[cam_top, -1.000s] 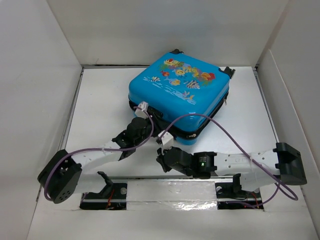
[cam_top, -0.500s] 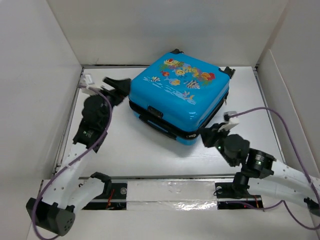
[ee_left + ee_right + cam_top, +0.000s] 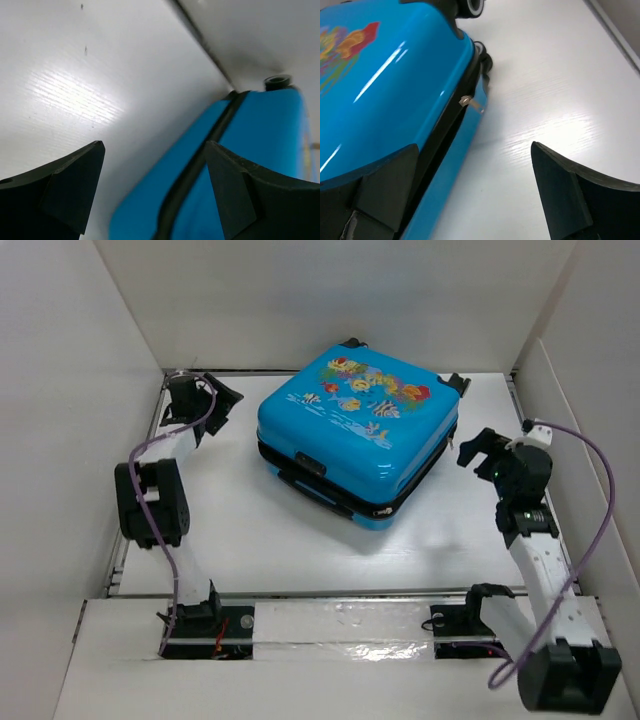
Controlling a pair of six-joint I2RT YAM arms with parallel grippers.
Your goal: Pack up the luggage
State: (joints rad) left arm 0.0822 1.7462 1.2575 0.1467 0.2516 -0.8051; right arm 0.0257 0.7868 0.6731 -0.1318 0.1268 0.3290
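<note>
The luggage, a bright blue hard shell printed with cartoon fish, lies flat and closed in the middle of the white floor, black wheels toward the back. My left gripper hangs open beside its left back corner, a little apart from it and holding nothing. In the left wrist view the luggage and its black seam show between and beyond the spread left gripper. My right gripper stands open just off the right side. The right wrist view shows the luggage, its zipper pull and the empty right gripper.
White walls box in the floor on the left, back and right. Along the near edge a metal rail carries both arm bases. Purple cables loop from each arm. Bare white floor lies in front of the luggage.
Both arms swung away from the luggage's front edge, the left to its left back corner, the right to its right side. Both grippers opened. The luggage has not moved.
</note>
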